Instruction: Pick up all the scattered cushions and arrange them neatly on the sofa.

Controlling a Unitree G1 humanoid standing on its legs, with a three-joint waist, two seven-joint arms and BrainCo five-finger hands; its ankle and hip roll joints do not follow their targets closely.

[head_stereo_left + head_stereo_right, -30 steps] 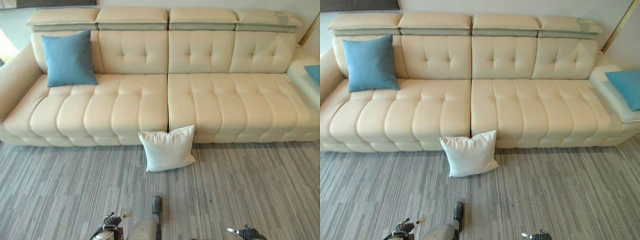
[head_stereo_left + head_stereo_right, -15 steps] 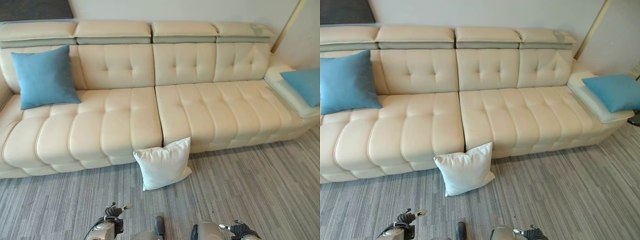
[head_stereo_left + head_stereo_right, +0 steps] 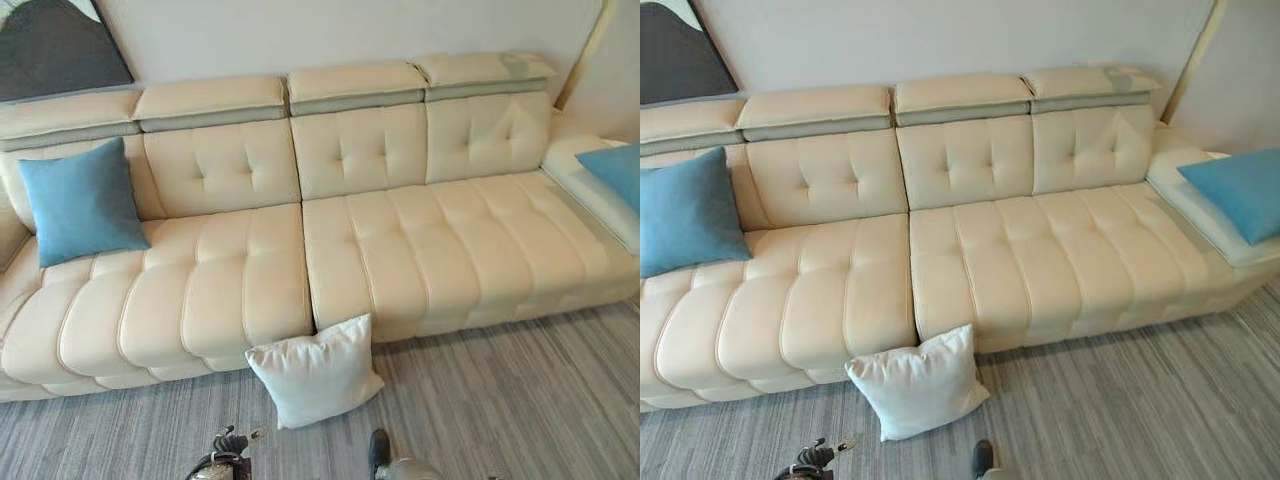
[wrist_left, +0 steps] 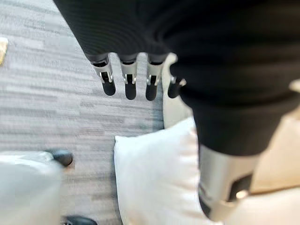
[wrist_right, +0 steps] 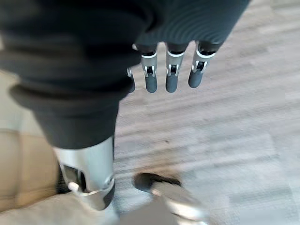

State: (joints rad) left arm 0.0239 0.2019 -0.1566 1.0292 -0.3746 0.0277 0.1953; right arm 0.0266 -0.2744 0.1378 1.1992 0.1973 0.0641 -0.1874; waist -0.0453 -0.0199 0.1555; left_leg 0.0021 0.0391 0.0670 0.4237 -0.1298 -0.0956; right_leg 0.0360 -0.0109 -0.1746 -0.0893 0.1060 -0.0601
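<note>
A white cushion [image 3: 315, 370] stands on the carpet, leaning against the front of the cream sofa [image 3: 400, 240] near its middle seam. One blue cushion [image 3: 82, 200] is propped upright against the sofa's left backrest. A second blue cushion [image 3: 1240, 190] lies flat on the sofa's right end section. My left hand [image 3: 225, 450] hangs low just short of the white cushion, which appears past its straight fingers [image 4: 130, 86] in the left wrist view as a white cushion [image 4: 159, 178]. My right hand [image 5: 171, 79] hangs over bare carpet, fingers straight and holding nothing.
Grey striped carpet [image 3: 520, 390] spreads in front of the sofa. A dark framed panel [image 3: 50, 50] hangs on the wall above the sofa's left end. The middle and right seats of the sofa are bare.
The whole picture has shifted and tilted, so the camera has moved nearer the sofa. The cushions lie where they were. Both hands stay low and open.
</note>
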